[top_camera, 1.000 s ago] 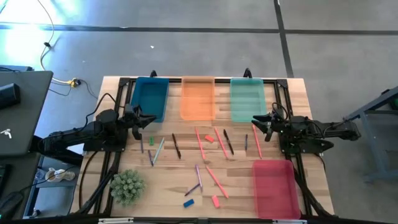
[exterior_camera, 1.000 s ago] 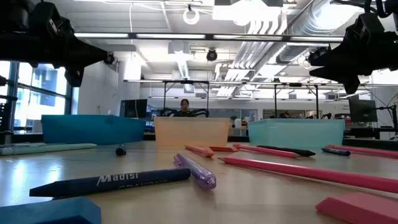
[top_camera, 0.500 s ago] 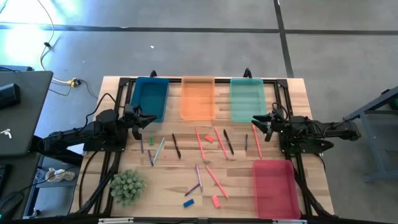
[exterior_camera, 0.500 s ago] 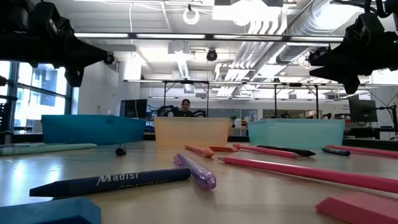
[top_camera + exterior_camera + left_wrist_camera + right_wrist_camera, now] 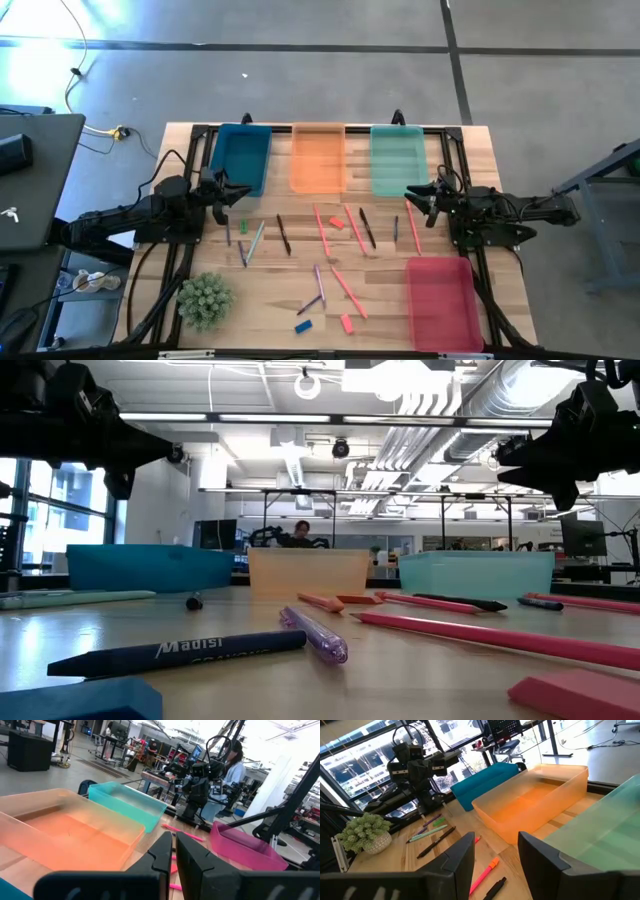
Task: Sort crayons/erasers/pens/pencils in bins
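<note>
Plainly, nothing is sorted yet; we set the scene out line by line.

Bins: the blue translucent plastic tray (image 5: 241,157), the orange translucent tray (image 5: 318,156) and the teal-green translucent tray (image 5: 397,159) stand side by side along the far edge of the pale wooden table (image 5: 275,270); the pink-red translucent tray (image 5: 440,302) sits alone at the near right corner; we see nothing in any of them.

Erasers: a small green block (image 5: 243,227) lies just beside the left gripper; a pink-red block (image 5: 336,222) lies mid-table; a blue block (image 5: 304,325) and a second pink-red block (image 5: 346,322) lie near the front edge.

Sticks: the thin pens, pencils and crayons are scattered between the arms, most with their long axes running roughly front to back.

Left gripper (image 5: 229,192): fingers pressed together, holding nothing; it hangs above the table just in front of the blue tray.

Right gripper (image 5: 424,205): fingers standing apart, empty; it hangs near the teal-green tray's front corner.

Deciding relation: we judge the left arm nearer the green block, which lies towards the front of the table from its fingertips; its fingers must part before any grasp.

Bystander: a potted green plant (image 5: 204,299) at the near left, well apart from the work.
</note>
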Controlling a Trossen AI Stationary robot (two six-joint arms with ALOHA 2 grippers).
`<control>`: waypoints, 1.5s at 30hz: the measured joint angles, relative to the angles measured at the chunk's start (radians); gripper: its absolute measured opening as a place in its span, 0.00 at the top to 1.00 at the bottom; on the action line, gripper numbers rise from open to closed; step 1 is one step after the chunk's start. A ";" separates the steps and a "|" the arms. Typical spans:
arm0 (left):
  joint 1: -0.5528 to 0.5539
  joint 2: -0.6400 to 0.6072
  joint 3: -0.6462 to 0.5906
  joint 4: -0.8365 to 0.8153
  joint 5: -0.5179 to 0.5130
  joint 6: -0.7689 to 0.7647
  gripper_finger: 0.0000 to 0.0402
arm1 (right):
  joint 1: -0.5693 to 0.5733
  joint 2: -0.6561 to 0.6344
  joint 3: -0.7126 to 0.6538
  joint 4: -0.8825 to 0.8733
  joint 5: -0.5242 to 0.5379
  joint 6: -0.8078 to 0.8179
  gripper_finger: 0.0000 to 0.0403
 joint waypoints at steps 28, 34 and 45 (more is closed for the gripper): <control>0.000 0.000 0.000 0.000 -0.002 -0.060 0.96 | 0.000 0.000 0.000 0.035 0.062 -0.126 0.64; 0.000 0.000 0.000 0.022 -0.021 -0.072 0.96 | 0.000 0.000 0.000 0.170 0.195 0.042 0.64; 0.000 0.000 0.000 0.063 -0.096 -0.229 0.96 | 0.000 0.000 0.000 0.548 0.312 -0.069 0.64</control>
